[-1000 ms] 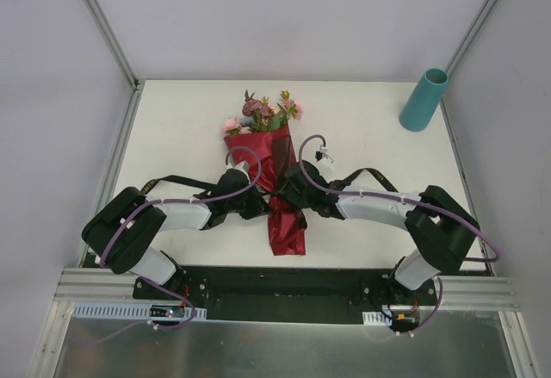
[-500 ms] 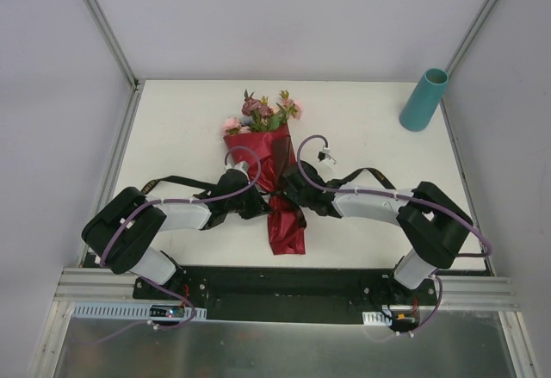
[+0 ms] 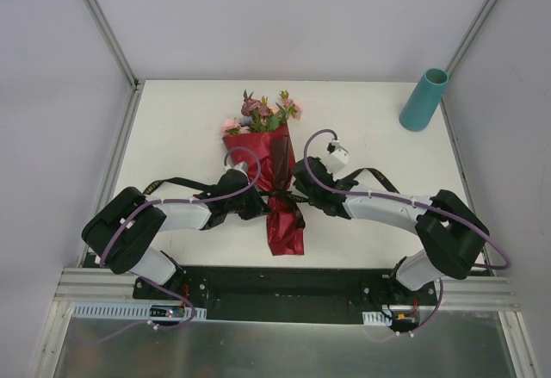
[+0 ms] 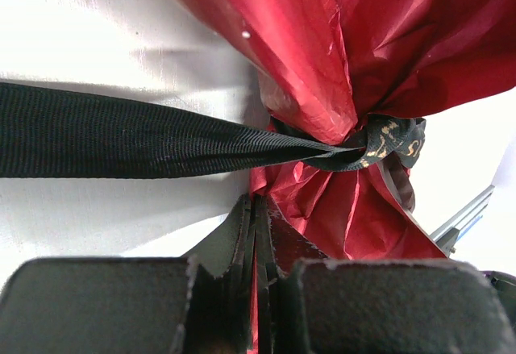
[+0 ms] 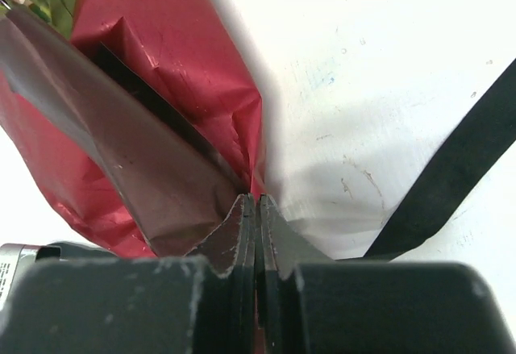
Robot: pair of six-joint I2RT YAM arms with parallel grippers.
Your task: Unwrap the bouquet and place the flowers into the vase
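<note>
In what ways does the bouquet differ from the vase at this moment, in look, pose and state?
The bouquet lies flat at the middle of the table; the vase stands on its base at the far right corner. The bouquet is dark red paper with mixed blooms; the vase is plain teal. The left claw and the right claw pinch the bouquet's paper; nothing touches the vase. Both rest on the white table.
</note>
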